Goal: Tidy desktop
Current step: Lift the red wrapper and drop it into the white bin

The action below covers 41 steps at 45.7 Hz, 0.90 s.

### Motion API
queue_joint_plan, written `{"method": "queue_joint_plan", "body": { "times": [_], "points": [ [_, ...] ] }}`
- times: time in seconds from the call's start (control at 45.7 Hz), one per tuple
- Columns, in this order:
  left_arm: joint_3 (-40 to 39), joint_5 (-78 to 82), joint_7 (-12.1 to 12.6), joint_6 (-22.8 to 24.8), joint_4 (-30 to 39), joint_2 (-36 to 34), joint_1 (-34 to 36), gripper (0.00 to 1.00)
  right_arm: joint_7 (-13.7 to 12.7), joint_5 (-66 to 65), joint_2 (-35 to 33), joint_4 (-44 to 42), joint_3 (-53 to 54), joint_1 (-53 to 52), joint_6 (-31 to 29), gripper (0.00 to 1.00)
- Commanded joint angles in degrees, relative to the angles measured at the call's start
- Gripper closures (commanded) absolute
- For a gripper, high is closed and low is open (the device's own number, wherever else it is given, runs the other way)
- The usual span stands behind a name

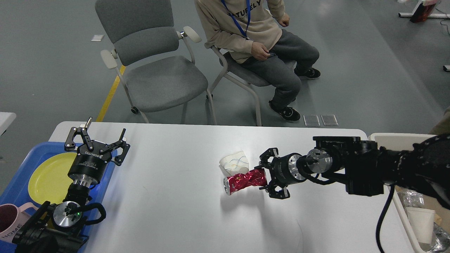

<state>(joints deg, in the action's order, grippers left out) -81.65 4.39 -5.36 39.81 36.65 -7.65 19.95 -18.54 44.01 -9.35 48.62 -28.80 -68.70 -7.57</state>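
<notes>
Right gripper (266,174) closed on one end of red can (245,180), fingers above and below it in head view; can crushed, lying on its side, silver end facing left. Shadow beneath can on desktop (175,196); contact between can and surface probably broken, but not certain from this angle. Crumpled white cup (234,163) just behind can, touching or nearly touching it, resting on desktop near centre. Right arm entering from right edge, extended leftward over desktop. Left gripper (96,142) spread wide, holding nothing, positioned above left edge of desktop beside blue tray (17,186). Tray at left end of desktop, carrying yellow plate (49,177) and pink mug (8,219) at near corner; mug lettered "HOME". Beige bin (397,140) off right end of desktop, containing white paper cup (420,223) and crumpled clear wrapping. Desktop white, rounded corners, spanning most of lower view. Beyond far edge: empty grey chair (154,66) and seated person (260,45) in beige sweatshirt with blue lanyard.
</notes>
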Motion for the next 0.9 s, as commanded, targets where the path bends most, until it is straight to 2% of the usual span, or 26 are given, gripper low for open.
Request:
{"method": "queue_joint_plan", "body": {
  "times": [0.0, 0.175, 0.306, 0.35, 0.482, 0.547, 0.7, 0.876],
  "points": [
    [0.00, 0.00, 0.00, 0.00, 0.00, 0.00, 0.00, 0.04, 0.26, -0.59, -2.95, 8.67, -11.61, -11.26, -0.16, 1.00],
    [0.00, 0.00, 0.09, 0.00, 0.00, 0.00, 0.00, 0.04, 0.88, -3.39, -4.27, 22.39, -28.49, -30.16, -2.09, 1.00],
    [0.00, 0.00, 0.09, 0.00, 0.00, 0.00, 0.00, 0.04, 2.28, -8.93, -4.36, 27.40, -37.81, -41.41, -9.12, 1.00],
    [0.00, 0.00, 0.09, 0.00, 0.00, 0.00, 0.00, 0.04, 4.21, -10.51, -4.36, 29.07, -41.15, -44.84, -11.58, 1.00],
    [0.00, 0.00, 0.09, 0.00, 0.00, 0.00, 0.00, 0.04, 13.78, -16.58, -4.01, 31.62, -49.59, -53.19, -21.33, 1.00],
    [0.00, 0.00, 0.09, 0.00, 0.00, 0.00, 0.00, 0.04, 16.69, -21.40, -4.01, 33.38, -52.05, -56.54, -25.20, 1.00],
    [0.00, 0.00, 0.00, 0.00, 0.00, 0.00, 0.00, 0.04, 20.91, -28.62, -3.66, 37.95, -56.45, -61.28, -26.88, 1.00],
    [0.00, 0.00, 0.00, 0.00, 0.00, 0.00, 0.00, 0.04, 21.09, -29.60, -4.01, 38.22, -56.63, -61.91, -26.53, 1.00]
  ]
}}
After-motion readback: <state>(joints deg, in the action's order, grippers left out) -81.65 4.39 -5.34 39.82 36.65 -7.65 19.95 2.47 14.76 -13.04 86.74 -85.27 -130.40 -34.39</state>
